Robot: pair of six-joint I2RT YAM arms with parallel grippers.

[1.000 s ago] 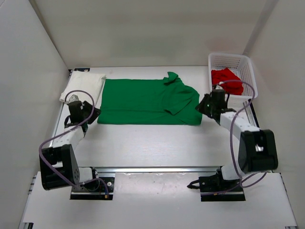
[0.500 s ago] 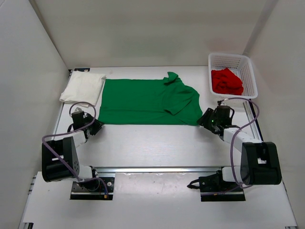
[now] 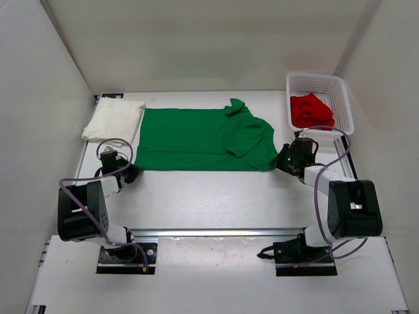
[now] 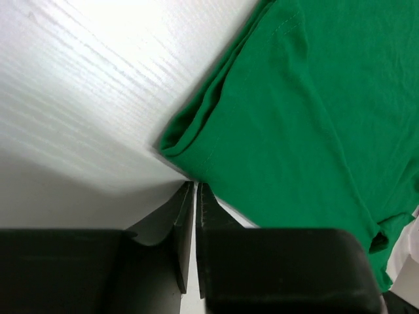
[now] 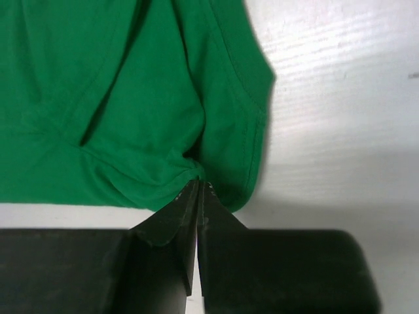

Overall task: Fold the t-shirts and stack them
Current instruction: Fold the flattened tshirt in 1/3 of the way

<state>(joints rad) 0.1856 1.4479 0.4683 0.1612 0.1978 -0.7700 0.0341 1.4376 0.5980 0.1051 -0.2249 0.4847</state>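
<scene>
The green shirt (image 3: 203,139) lies flat across the middle of the desk (image 3: 209,196), one sleeve folded in. The left claw (image 3: 133,173) is closed, nipping the shirt's near-left hem corner, and the right claw (image 3: 283,161) is closed on a puckered bit of cloth at the near-right edge. The white shirt (image 3: 114,120) sits folded at the far left, just beside the green one, and the red shirt (image 3: 311,111) is bunched in the basket (image 3: 344,98) at the far right.

Left gripper (image 4: 195,188), right gripper (image 5: 198,184) closed (both low)
</scene>
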